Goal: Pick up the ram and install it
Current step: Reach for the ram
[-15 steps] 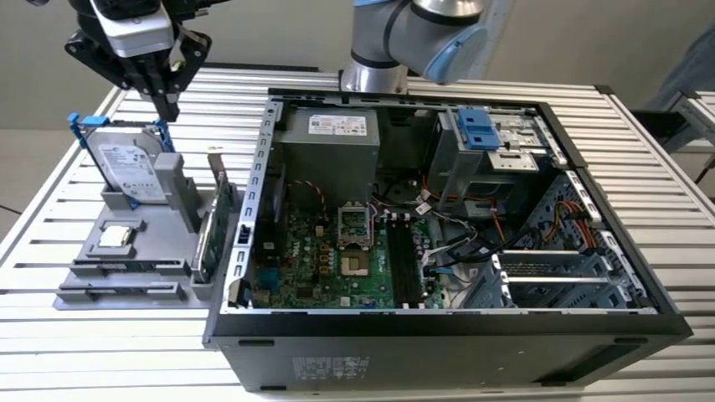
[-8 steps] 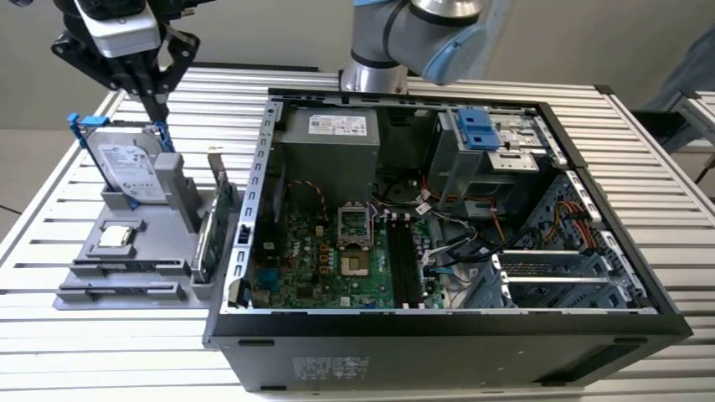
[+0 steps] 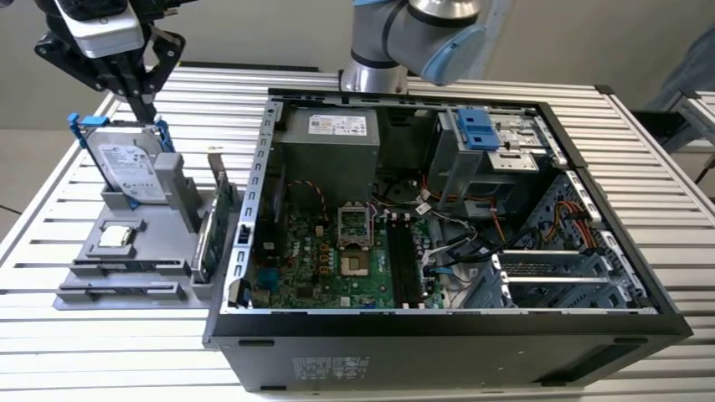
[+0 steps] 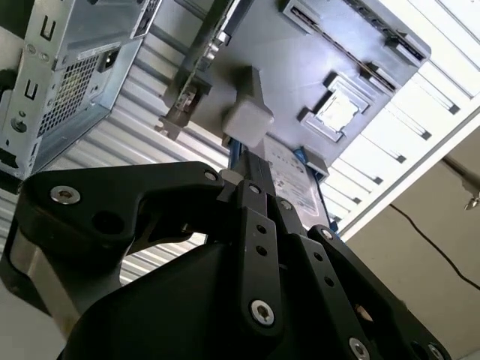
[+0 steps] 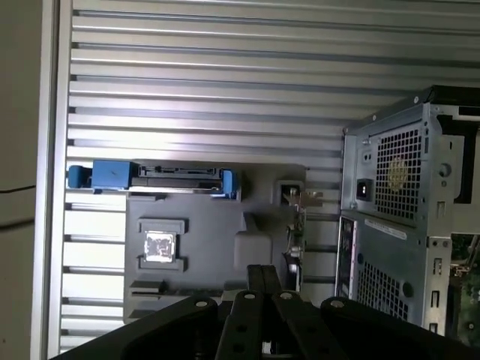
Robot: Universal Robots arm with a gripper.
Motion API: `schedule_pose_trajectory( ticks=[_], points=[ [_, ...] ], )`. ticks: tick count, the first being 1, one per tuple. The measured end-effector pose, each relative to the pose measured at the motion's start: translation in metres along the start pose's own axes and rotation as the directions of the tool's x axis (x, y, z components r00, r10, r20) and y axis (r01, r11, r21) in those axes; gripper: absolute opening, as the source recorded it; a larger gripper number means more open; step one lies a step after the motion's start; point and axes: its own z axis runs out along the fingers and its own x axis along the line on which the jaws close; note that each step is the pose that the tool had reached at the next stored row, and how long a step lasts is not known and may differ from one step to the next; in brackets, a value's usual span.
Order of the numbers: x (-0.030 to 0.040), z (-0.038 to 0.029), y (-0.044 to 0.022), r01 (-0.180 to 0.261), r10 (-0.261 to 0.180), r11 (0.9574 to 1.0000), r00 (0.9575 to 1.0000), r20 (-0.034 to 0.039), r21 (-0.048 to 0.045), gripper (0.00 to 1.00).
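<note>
Slatted metal table [image 3: 659, 167], pale wall [image 3: 257, 33], perhaps grey floor [image 3: 17, 167]

The arm [image 3: 419, 33] holds its claw [image 3: 146, 107] pointing down; pinched closed.

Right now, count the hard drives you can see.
1. The blue-framed hard drive stands upright in the gray holder at the exterior view's left, just below the pincer. The case's drive bay may hide more.

The ram [image 3: 129, 265], a thin dark strip, seems to lie edgewise in the gray holder's [image 3: 95, 223] front slot.
</note>
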Motion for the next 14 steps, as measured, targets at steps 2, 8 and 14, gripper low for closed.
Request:
schedule_pose_trajectory(
  ticks=[2, 8, 14],
  points=[
    [0.0036, 0.0002, 0.0001, 0.005, -0.005, 1.0000, 1.0000, -0.0002, -0.0001, 0.00],
    [0.0141, 0.0010, 0.0004, 0.018, -0.018, 0.9998, 0.9998, -0.0010, -0.0003, 0.00],
    [0.0247, 0.0016, 0.0007, 0.031, -0.031, 0.9995, 0.9995, -0.0015, -0.0006, 0.00]
  ],
)
